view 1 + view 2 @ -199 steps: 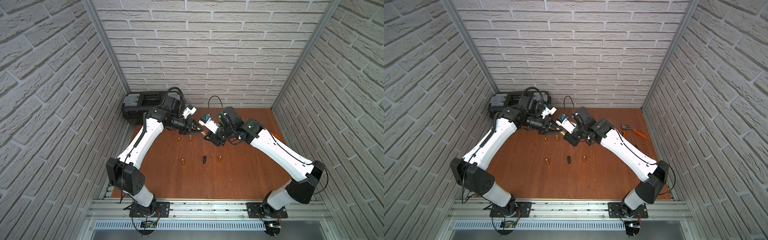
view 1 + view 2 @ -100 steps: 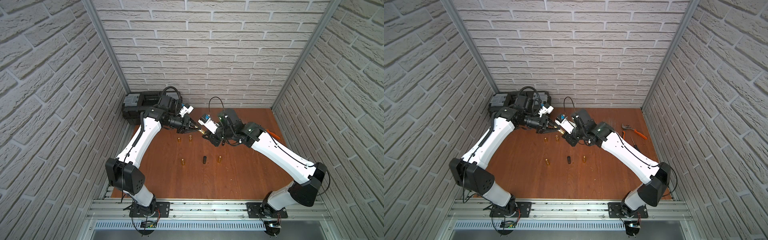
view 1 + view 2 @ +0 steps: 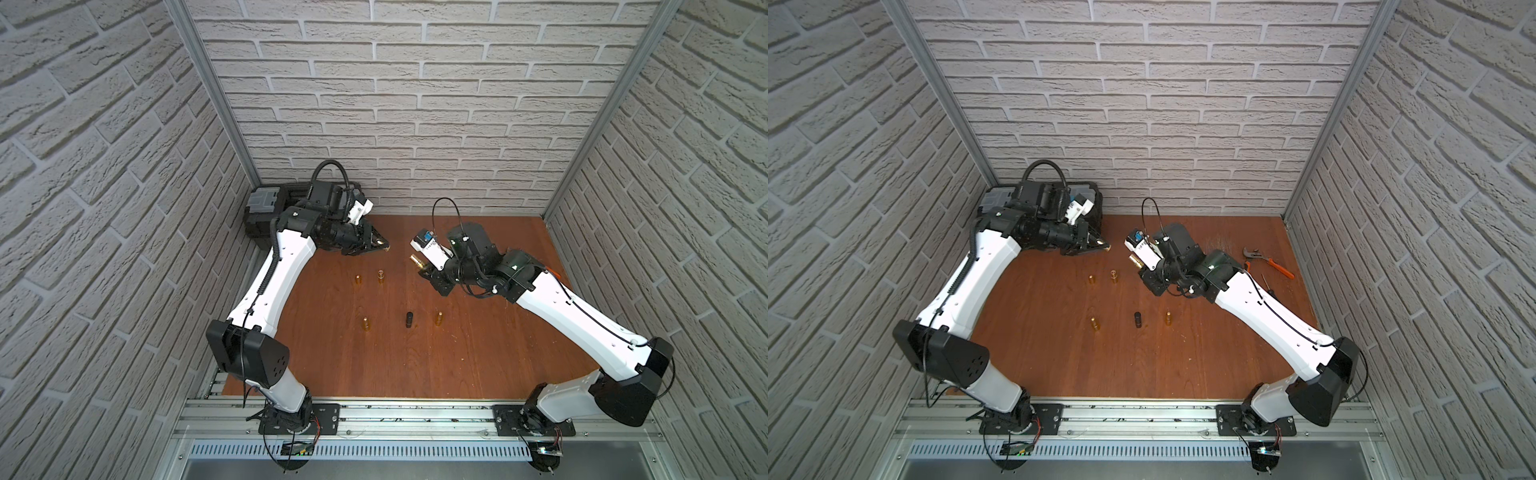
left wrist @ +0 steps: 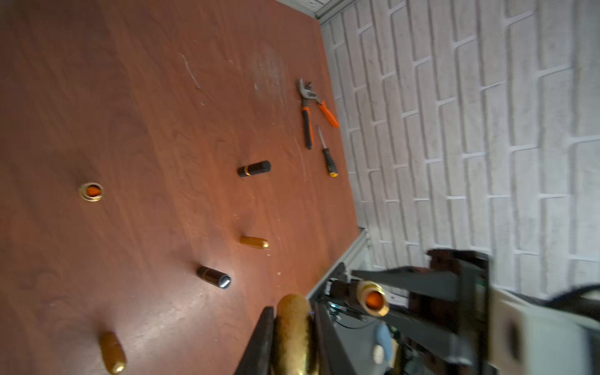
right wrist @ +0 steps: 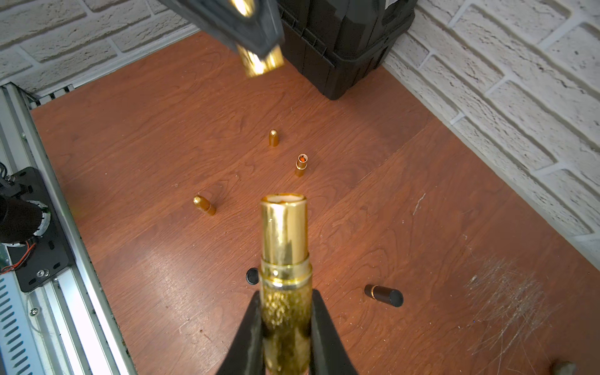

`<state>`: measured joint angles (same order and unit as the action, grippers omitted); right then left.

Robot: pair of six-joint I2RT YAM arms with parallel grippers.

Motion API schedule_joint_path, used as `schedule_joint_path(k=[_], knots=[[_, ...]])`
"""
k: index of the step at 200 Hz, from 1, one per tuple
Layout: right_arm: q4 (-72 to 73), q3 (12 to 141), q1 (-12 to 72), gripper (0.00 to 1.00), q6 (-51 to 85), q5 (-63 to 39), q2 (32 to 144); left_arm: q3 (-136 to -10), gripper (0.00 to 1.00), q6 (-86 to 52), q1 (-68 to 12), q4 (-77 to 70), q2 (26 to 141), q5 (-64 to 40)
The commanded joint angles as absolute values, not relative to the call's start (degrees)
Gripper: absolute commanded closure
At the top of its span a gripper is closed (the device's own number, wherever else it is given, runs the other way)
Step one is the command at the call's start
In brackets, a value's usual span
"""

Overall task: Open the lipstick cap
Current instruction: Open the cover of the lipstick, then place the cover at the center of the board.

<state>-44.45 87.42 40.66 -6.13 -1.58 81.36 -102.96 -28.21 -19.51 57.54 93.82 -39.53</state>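
The gold lipstick [image 5: 285,246] is in two parts, held apart in the air above the back of the table. My right gripper [image 5: 285,297] is shut on its textured base, and the shiny inner tube points at the left arm, its end uncovered [image 4: 373,298]. My left gripper [image 4: 292,308] is shut on the rounded gold cap [image 4: 292,334], whose open end sticks out past the fingers [image 5: 259,63]. In both top views a clear gap separates the cap [image 3: 386,248] [image 3: 1107,247] from the lipstick [image 3: 415,261] [image 3: 1136,261].
Several small gold pieces [image 3: 358,279] [image 3: 380,276] [image 3: 365,324] stand on the wooden table, with a black one [image 3: 409,320] among them. A black lipstick [image 5: 383,294] stands upright. A black toolbox [image 3: 266,212] fills the back left corner. Pliers [image 3: 1268,262] and a screwdriver [image 3: 1266,282] lie at the right.
A second ago the two grippers met at the lipstick. Since then the left gripper has drawn back toward the toolbox with the cap, leaving the tube bare in the right gripper.
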Motion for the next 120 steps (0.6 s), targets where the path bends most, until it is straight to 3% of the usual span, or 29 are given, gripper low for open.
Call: schedule_joint_path(k=[1, 43, 120], knots=[[-44.53, 88.83, 40.58, 0.97, -4.8, 0.47, 77.51, -104.87, 0.92, -24.84, -22.97, 58.89, 101.13, -22.34], [-46.77, 86.71, 40.52, 0.97, -4.3, 4.33, 72.6, -107.63, 0.93, -21.6, -29.11, 54.74, 111.85, -5.43], [-46.51, 83.53, 40.59, 0.97, -3.18, 7.86, 70.26, -109.07, 0.91, -21.07, -34.69, 49.31, 123.98, 2.94]])
